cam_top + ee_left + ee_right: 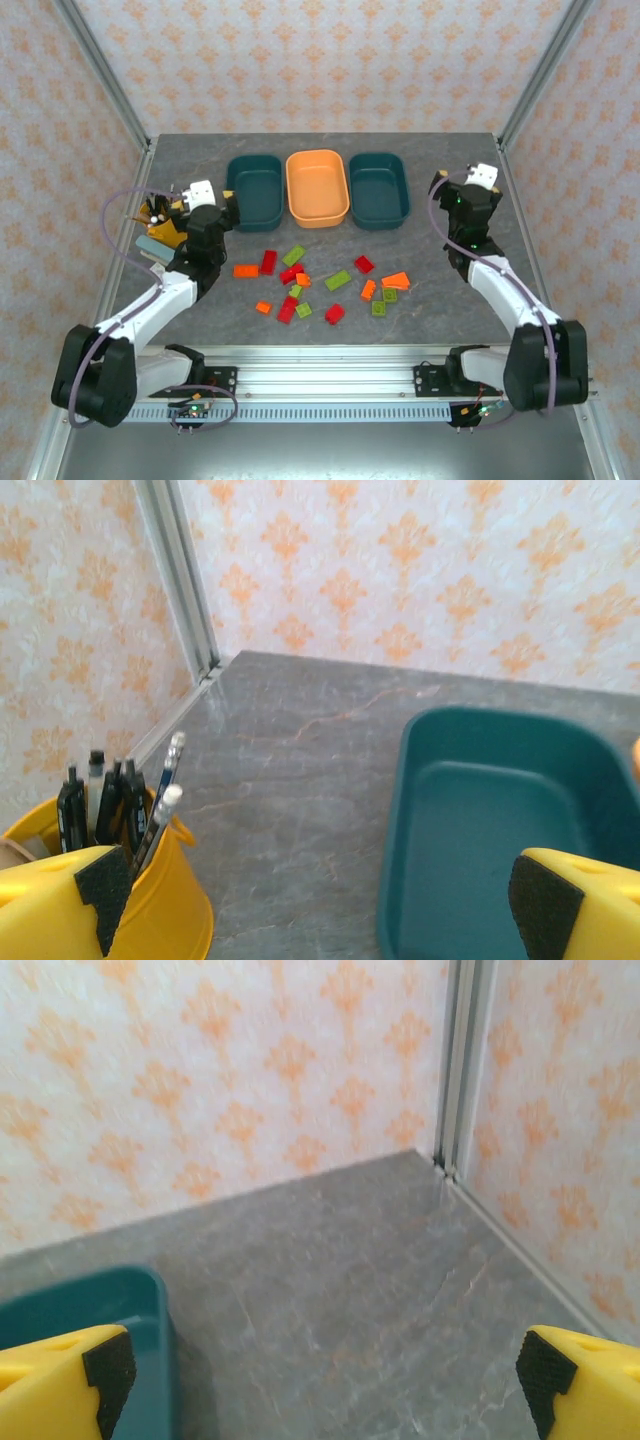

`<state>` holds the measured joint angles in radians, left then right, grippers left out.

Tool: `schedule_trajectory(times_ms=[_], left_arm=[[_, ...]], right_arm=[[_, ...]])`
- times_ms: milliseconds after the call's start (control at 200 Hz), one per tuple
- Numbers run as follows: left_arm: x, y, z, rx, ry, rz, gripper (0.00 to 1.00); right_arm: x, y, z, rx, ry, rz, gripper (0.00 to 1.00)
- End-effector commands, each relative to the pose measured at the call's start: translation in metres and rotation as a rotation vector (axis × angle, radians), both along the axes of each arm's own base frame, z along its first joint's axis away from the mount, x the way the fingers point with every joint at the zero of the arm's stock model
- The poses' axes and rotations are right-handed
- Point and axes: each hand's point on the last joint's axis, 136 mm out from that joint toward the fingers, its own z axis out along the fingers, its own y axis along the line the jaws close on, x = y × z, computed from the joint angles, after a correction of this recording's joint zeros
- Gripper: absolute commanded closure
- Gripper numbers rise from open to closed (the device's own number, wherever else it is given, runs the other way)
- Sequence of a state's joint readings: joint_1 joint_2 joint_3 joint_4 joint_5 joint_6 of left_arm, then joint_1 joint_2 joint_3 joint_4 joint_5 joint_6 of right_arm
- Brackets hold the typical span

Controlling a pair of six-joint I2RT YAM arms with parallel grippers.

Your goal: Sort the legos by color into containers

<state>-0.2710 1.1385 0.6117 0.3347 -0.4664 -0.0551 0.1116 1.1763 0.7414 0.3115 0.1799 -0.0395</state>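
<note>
Legos (320,285) lie scattered in front of orange tub (318,187); L teal tub (254,192), R teal tub (379,188) flank it. L gripper (325,895), R gripper (324,1375) both spread wide, nothing held.

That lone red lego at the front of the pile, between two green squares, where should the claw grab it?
Come straight down from above: the red lego lies flat on the table, too low to take from the side. Pinch across its narrower width, turned to match its slight tilt. The bare table around it probably leaves room to close on it.
</note>
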Motion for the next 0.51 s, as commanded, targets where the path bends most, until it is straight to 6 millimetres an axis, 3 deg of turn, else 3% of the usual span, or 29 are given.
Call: schedule_trajectory(times_ms=[0, 80, 135, 195, 255, 385, 500], left_arm=[[-0.008, -0.003, 0.037, 0.006, -0.019, 0.04, 0.0], [-0.011, -0.017, 0.073, 0.012, -0.055, 0.022, 0.0], [-0.021, -0.008, 0.092, -0.121, -0.067, 0.106, 0.0], [-0.032, 0.001, 0.095, -0.275, 0.027, 0.143, 0.0], [-0.033, 0.002, 0.09, -0.381, 0.091, 0.162, 0.0], [-0.018, -0.037, 0.068, -0.515, 0.265, -0.033, 0.0], [-0.024, -0.084, 0.059, -0.507, 0.359, -0.24, 0.0]], right_arm=[[-0.018, 0.008, 0.055, -0.024, -0.019, -0.014, 0.01], [-0.031, 0.017, 0.102, 0.127, -0.035, -0.033, 0.01], [-0.042, 0.018, 0.102, 0.278, 0.073, -0.066, 0.0], [-0.057, 0.008, 0.087, 0.441, 0.166, -0.206, 0.0], [-0.053, 0.025, 0.072, 0.472, 0.277, -0.105, 0.01], [-0.084, 0.023, 0.036, 0.513, 0.518, -0.271, 0.21], [-0.115, 0.039, 0.005, 0.609, 0.629, -0.351, 0.24]])
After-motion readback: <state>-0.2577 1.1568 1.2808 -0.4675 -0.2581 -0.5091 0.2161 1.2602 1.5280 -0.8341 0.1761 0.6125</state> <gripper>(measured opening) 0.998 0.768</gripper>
